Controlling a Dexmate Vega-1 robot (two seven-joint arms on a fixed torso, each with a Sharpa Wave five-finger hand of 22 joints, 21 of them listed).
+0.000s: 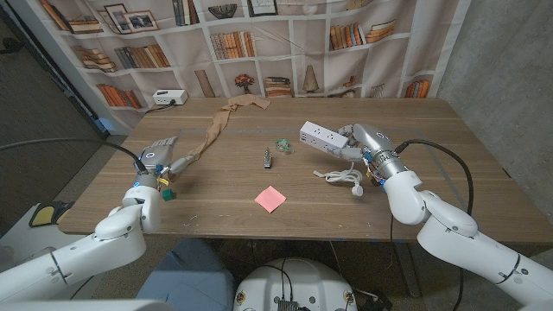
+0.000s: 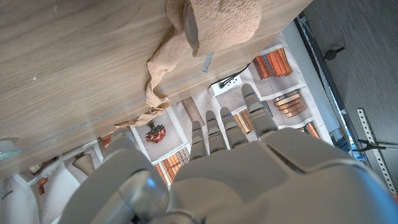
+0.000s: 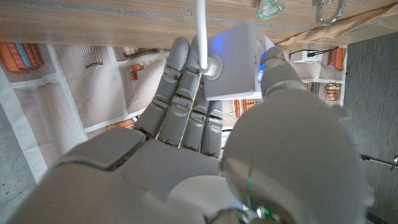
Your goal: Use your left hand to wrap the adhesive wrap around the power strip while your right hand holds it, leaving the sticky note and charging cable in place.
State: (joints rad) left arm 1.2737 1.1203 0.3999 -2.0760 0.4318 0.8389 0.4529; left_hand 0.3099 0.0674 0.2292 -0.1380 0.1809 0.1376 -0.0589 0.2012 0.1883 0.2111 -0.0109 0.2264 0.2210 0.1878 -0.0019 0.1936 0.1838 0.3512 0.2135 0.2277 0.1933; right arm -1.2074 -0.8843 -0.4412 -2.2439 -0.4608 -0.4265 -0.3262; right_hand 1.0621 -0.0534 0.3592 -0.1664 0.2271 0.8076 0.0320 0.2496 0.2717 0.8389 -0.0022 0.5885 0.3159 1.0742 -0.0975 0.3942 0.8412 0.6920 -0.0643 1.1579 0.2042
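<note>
While the right hand grips the power strip off the table, the left hand, fingers loose and apart, should firmly pinch the adhesive wrap near its left edge.

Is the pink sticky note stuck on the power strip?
No, the pink sticky note lies by itself on the wooden table, apart from the power strip that the right hand holds.

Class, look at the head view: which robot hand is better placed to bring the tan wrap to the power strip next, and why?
The left robot hand. It already hovers by the near end of the long tan adhesive wrap, whereas the right robot hand is occupied gripping the white rectangular power strip above the table.
</note>
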